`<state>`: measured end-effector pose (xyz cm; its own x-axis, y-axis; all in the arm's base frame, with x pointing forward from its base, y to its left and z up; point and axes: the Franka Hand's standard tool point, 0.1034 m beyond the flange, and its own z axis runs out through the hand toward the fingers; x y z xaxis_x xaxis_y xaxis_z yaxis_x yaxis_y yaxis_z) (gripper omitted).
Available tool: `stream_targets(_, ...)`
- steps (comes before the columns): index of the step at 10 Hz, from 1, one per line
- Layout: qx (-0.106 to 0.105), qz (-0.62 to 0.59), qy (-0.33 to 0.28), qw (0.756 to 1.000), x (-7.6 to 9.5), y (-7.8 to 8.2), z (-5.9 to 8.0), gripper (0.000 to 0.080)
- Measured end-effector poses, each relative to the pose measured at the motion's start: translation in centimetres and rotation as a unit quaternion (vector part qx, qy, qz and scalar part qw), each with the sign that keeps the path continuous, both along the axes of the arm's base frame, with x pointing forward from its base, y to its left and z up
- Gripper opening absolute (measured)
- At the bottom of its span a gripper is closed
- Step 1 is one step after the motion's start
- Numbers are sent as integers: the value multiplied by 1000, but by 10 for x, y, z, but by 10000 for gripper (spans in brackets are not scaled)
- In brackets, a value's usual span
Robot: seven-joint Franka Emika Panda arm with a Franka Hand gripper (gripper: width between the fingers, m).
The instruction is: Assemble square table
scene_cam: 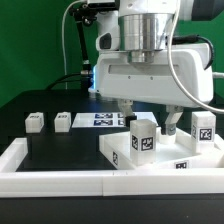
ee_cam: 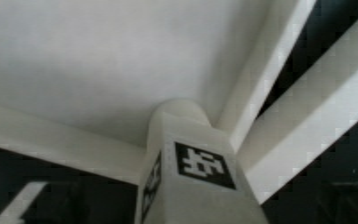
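Observation:
The square table's white slab [scene_cam: 152,158] lies at the front on the exterior view's right, inside the white rim. One tagged leg block [scene_cam: 142,136] stands upright on the slab. My gripper [scene_cam: 148,116] hangs just above it, open, one finger on each side of the leg's top and apart from it. In the wrist view the same leg [ee_cam: 201,160] rises toward the camera with its tag facing up, the slab [ee_cam: 105,70] behind it. Another leg [scene_cam: 205,126] stands at the far right of the exterior view. Two more legs [scene_cam: 35,121] [scene_cam: 63,120] sit on the black surface at the left.
The marker board [scene_cam: 100,120] lies flat behind the slab, near the middle. A long white rim [scene_cam: 55,172] borders the black work surface along the front and left. Cables and the arm's base rise at the back.

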<state>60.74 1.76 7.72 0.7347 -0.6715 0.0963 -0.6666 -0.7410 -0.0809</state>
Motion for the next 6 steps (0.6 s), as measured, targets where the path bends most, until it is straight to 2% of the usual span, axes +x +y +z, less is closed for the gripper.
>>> stream_targets(3,-19,147,1,989,1,-1,1,648)
stream_targets(6,-39,276,2,960,4,-1,3,648)
